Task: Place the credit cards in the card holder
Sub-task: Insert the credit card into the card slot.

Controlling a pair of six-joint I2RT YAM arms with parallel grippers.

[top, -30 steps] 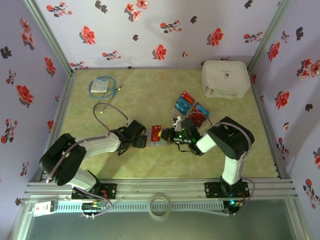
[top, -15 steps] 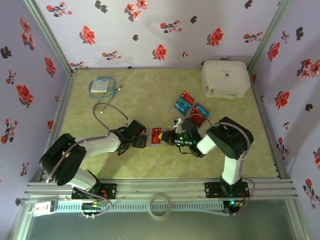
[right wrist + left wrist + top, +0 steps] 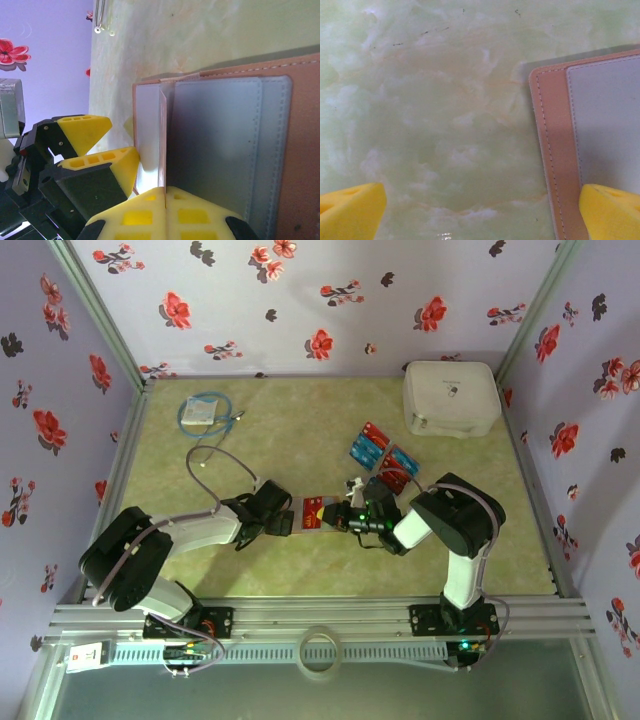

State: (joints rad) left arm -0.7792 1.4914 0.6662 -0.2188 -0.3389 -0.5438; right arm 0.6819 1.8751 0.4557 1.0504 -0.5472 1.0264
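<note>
Your right hand (image 3: 346, 520) has slid a little down and to the left in the overhead frame over the last second, taking its red card (image 3: 318, 510) with it. Your left arm has not shifted.

In the right wrist view, the right hand (image 3: 165, 195) has its fingers together, clamped on the bottom edge of the red card (image 3: 162, 135). You see the card edge-on there, as a thin upright line over the left side of the card holder (image 3: 300, 150), beside the lip of its grey pocket. Whether the leading edge is already inside the slot, you cannot tell from these views.

Your left hand (image 3: 480, 215) is spread wide. One yellow pad sits at the lower right of its frame over the corner of the card holder (image 3: 552, 150), and the other is over bare surface (image 3: 420, 100) at the lower left. It looks placed to pin the holder down, though contact is not clear.

The holder lies open at centre frame in the overhead view, between the two hands. The other credit cards (image 3: 380, 455) lie loose, above and to the right of it.

That small shift reads as the start of the insertion, so this card is near its pocket but the rest are untouched. Expect the thin card to catch on the pocket lip if it tilts.
</note>
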